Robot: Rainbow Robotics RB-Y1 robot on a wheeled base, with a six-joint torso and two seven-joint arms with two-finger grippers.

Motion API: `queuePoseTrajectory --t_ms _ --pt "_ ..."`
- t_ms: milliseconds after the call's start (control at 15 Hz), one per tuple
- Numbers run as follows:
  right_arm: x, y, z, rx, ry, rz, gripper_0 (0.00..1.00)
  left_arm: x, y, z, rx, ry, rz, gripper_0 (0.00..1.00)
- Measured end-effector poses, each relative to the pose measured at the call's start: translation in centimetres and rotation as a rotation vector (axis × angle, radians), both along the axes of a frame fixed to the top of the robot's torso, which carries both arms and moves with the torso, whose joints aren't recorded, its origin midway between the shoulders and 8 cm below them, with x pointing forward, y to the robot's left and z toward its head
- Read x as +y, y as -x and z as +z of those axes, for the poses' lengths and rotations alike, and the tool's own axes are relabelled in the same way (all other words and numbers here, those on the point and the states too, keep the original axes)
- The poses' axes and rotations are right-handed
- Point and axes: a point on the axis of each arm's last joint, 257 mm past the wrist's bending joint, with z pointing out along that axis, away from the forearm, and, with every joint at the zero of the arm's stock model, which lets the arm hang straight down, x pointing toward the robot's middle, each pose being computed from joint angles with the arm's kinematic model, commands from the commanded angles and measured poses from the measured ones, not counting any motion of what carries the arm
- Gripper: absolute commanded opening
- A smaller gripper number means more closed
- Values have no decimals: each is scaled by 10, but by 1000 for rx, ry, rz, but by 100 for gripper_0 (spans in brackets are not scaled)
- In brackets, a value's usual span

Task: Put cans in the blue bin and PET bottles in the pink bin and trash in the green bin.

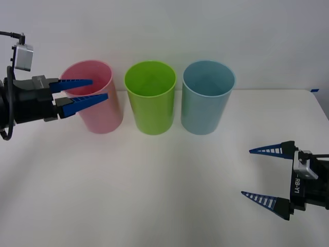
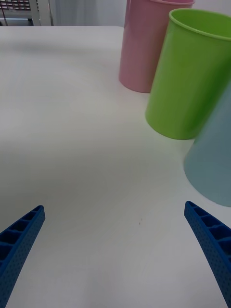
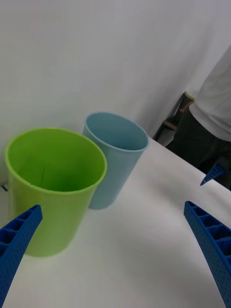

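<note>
Bins stand in a row on the white table [image 1: 154, 185]: the pink bin [image 1: 97, 110], the green bin [image 1: 150, 98] just beside it, and the blue bin [image 1: 207, 98] just beside that, all upright, mouths open.

Raised at the height of the pink bin's rim, the left gripper [image 1: 91, 90] points its blue ribbed fingers across that bin's mouth, toward the green bin beyond their tips. The fingers are spread wide with nothing between them. From its wrist camera the green bin [image 3: 55, 178] sits closest ahead and the blue bin [image 3: 115, 151] behind it.

Raised above the table, well apart from the bins, the right gripper [image 1: 254, 172] is spread wide and holds nothing. The blue bin [image 2: 214, 159] is nearest ahead of it, then the green bin [image 2: 192, 77], then the pink bin [image 2: 147, 45] farthest off.
</note>
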Motion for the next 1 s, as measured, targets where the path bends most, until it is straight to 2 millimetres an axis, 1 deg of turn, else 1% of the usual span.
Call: queuePoseTrajectory --t_ms 133,333,600,800,1000 --pt "0 0 0 0 0 0 100 10 13 -20 21 -23 14 100" --pt "0 0 0 0 0 0 100 21 33 -43 42 -46 26 100" --pt "0 0 0 0 0 0 100 27 66 -71 130 -47 82 100" --pt "0 0 0 0 0 0 100 35 76 -93 165 -65 138 100" --pt "0 0 0 0 0 0 100 46 83 -126 185 -104 194 100"
